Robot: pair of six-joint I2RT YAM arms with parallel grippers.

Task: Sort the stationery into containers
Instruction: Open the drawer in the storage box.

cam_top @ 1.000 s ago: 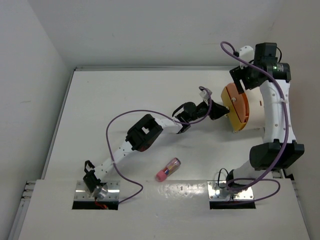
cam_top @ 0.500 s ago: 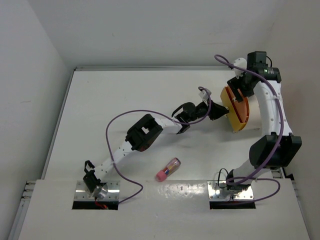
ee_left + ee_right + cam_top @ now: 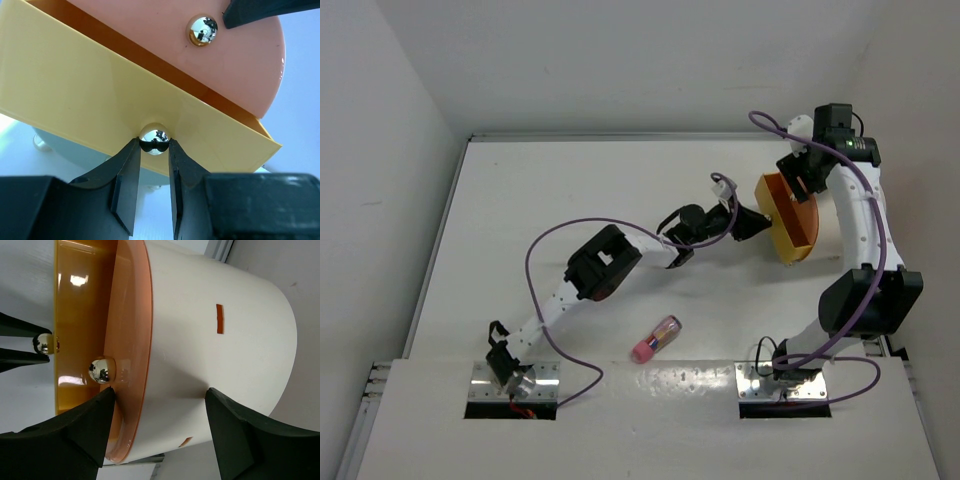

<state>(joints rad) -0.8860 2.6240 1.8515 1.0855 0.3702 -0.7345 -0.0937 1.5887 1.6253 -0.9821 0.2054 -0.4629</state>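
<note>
Now | step: opening drum (image 3: 210,315) drawer (image 3: 75,90), far right | your left gripper (image 3: 155,146) clamps its knob (image 3: 155,136) | right gripper (image 3: 159,396) fingers apart, straddling drum | tube (image 3: 657,338) lies near, centre | next: release knob, fetch tube

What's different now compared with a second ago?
The left gripper, shut on a chrome knob, pulled the yellow drawer leftward out of the drum. The right gripper moved down to straddle the drum's front. The pink-ended tube stayed put.
</note>
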